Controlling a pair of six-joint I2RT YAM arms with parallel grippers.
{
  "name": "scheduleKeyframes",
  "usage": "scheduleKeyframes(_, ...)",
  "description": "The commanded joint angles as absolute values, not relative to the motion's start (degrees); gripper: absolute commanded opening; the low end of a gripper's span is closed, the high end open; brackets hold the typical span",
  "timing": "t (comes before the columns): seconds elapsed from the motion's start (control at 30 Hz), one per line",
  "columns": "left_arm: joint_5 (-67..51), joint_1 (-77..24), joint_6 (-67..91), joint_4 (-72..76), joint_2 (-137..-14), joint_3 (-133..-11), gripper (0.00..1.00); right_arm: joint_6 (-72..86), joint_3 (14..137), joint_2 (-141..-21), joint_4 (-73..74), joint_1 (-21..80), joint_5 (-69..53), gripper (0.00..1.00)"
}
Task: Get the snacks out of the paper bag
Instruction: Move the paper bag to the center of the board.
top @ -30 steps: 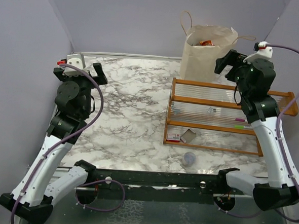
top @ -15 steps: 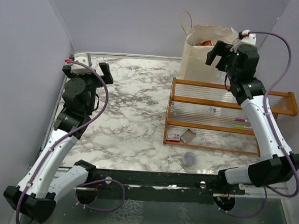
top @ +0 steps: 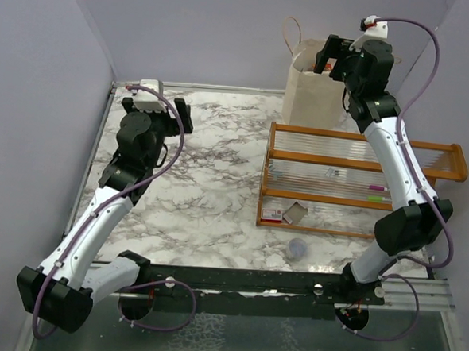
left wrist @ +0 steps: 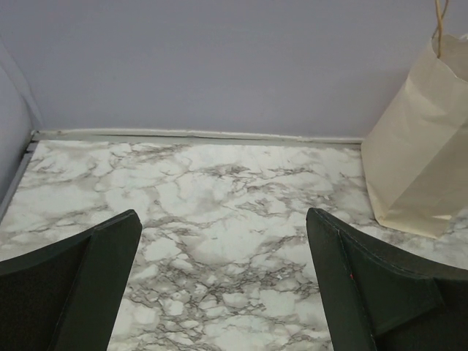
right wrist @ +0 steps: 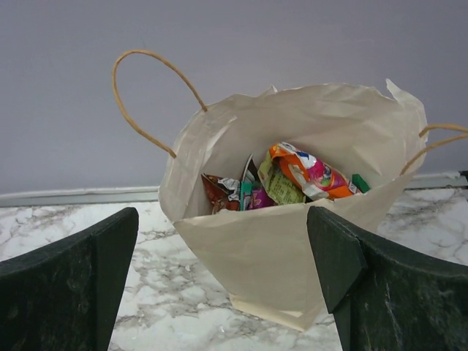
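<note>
Right arm has swung up off the rack to the bag's mouth. Left arm has moved right and lower over the marble.

- Snacks (right wrist: 292, 179): all heaped inside the paper bag (right wrist: 270, 248). An orange-pink packet lies on top, with green, purple and red-brown ones beneath. None show on the table.
- Bag: upright at the far edge of the table, by the back wall, just behind the far left corner of the wooden rack (top: 353, 183). Mouth gapes open, string handles loop out to either side.
- Right gripper (top: 329, 56): level with the bag's rim on its near side, not yet inside. Fingers spread wide, nothing between them. Its camera looks straight into the mouth.
- Left gripper (top: 156, 109): also wide open and empty, over the marble table (top: 210, 190) at the far left, well apart from the bag.
- Rack holds a small red-and-white card (top: 272, 215); a grey cap (top: 297, 247) lies near its front edge.

Step in hand, as I read it: the approach for the first pick, with nothing removed yet. The next move calls for clearing the near rim, dipping in and closing on the top orange packet. The paper wall looks soft, so a brush could fold it or tip the bag.
</note>
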State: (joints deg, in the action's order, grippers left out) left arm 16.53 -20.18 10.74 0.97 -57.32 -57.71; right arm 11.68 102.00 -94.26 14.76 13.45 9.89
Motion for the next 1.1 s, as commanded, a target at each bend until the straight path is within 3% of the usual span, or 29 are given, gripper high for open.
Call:
scheduleKeyframes(0.0, 5.28, -19.72, 15.21, 3.32, -61.1, -60.0, 0.99, 11.03, 107.43, -98.06, 14.4, 13.73, 8.34, 0.99)
scheduleKeyframes(0.37, -8.79, -19.7, 26.8, -4.19, -77.03, -80.2, 0.99, 19.6, 113.09, -104.4, 13.76, 7.0, 2.54, 0.99)
scheduleKeyframes(0.63, -7.24, -19.75, 26.26, -9.97, -72.76, -77.9, 0.99, 25.77, 125.12, -115.19, 16.51, 5.2, -0.53, 0.99)
scheduleKeyframes(1.07, -1.21, -19.72, 18.36, -14.88, -66.3, -75.07, 0.99, 30.32, 130.83, -120.45, 18.23, 4.75, 6.86, 0.99)
